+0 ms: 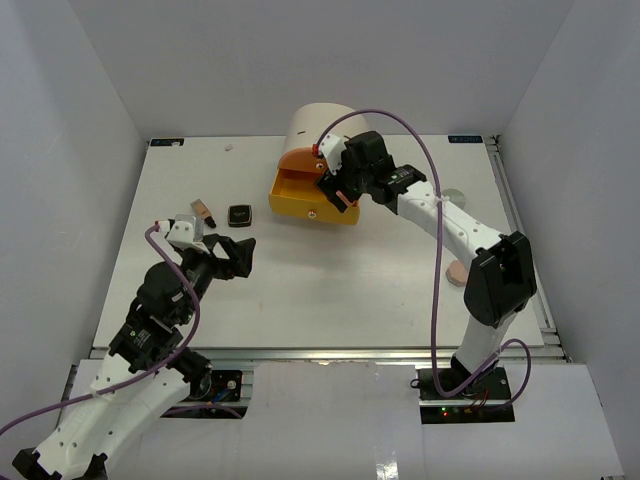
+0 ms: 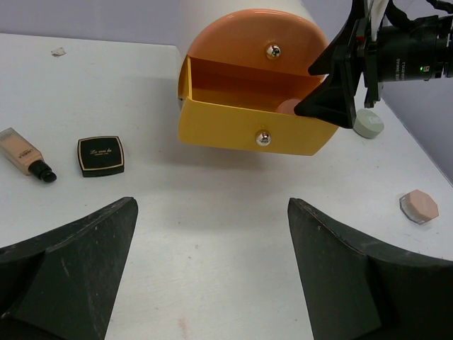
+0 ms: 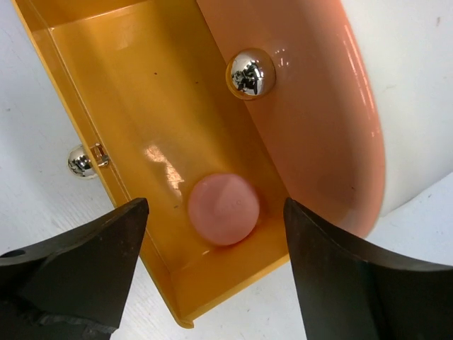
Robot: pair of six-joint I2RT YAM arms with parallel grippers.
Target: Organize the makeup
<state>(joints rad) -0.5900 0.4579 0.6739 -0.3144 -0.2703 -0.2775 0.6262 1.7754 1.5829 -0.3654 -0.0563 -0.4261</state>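
A pink round compact (image 3: 224, 208) lies in the right end of the open yellow drawer (image 3: 134, 106), also seen in the left wrist view (image 2: 287, 107). My right gripper (image 3: 216, 212) is open above it, touching nothing; it hangs over the drawer (image 1: 340, 190). A black square compact (image 2: 100, 155) (image 1: 239, 214) and a tan dark-capped bottle (image 2: 25, 154) (image 1: 205, 212) lie on the table at the left. A pale green compact (image 2: 369, 123) and a peach compact (image 2: 419, 205) (image 1: 456, 270) lie at the right. My left gripper (image 2: 212, 234) (image 1: 232, 252) is open and empty over bare table.
The cream cylindrical drawer unit (image 1: 320, 125) stands at the back middle with an orange upper drawer front (image 2: 255, 42) shut. The yellow drawer (image 1: 305, 195) sticks out toward me. A small scrap (image 2: 58, 51) lies at the back left.
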